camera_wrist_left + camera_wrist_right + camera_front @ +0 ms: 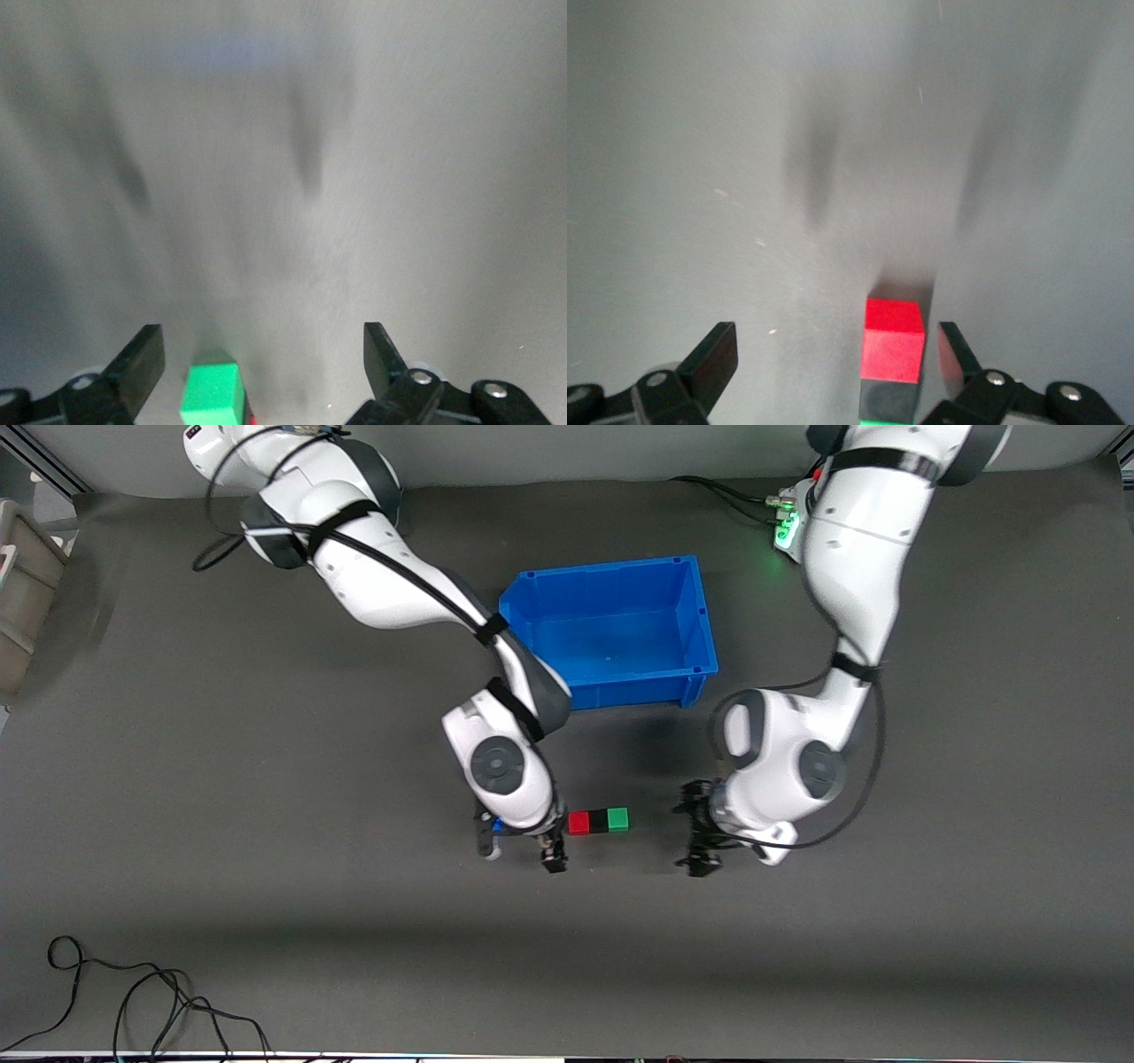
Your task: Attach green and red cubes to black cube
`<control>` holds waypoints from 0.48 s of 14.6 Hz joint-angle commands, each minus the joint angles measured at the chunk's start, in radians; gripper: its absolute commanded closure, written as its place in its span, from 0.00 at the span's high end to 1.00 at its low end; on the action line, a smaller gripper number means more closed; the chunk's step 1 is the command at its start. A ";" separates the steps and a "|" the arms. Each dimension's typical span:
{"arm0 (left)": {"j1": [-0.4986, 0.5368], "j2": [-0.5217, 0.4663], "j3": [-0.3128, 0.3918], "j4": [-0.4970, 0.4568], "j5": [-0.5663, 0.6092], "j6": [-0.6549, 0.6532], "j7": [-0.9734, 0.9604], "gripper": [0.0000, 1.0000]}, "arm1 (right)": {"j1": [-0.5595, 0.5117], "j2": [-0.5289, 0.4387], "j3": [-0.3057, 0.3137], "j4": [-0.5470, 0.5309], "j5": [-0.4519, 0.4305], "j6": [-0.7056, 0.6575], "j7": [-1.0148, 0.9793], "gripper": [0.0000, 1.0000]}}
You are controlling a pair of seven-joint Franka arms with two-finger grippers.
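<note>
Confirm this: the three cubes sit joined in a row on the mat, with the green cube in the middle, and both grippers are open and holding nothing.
Not quite: the front view shows the black cube in the middle, between the red cube and green cube. The rest stands: left gripper and right gripper are open and hold nothing.

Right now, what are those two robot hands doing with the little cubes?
Left hand open, empty, beside green cube. Right hand open, empty, beside red cube. Black cube sits between them, all three in one row. Nothing in the way.

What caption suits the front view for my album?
Red cube, black cube and green cube joined in a row between open right gripper and left gripper.
</note>
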 commanded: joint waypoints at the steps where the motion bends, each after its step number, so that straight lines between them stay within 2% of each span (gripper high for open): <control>1: 0.124 -0.155 -0.004 -0.124 0.020 -0.115 0.249 1.00 | -0.053 -0.152 0.010 -0.030 0.011 -0.181 -0.170 1.00; 3: 0.230 -0.252 0.001 -0.140 0.145 -0.296 0.433 1.00 | -0.063 -0.244 0.001 -0.039 0.011 -0.302 -0.321 1.00; 5: 0.311 -0.338 -0.001 -0.133 0.312 -0.427 0.584 1.00 | -0.122 -0.345 -0.001 -0.057 0.011 -0.454 -0.460 1.00; 7: 0.366 -0.404 -0.001 -0.129 0.362 -0.522 0.788 1.00 | -0.187 -0.442 -0.001 -0.090 0.013 -0.569 -0.608 1.00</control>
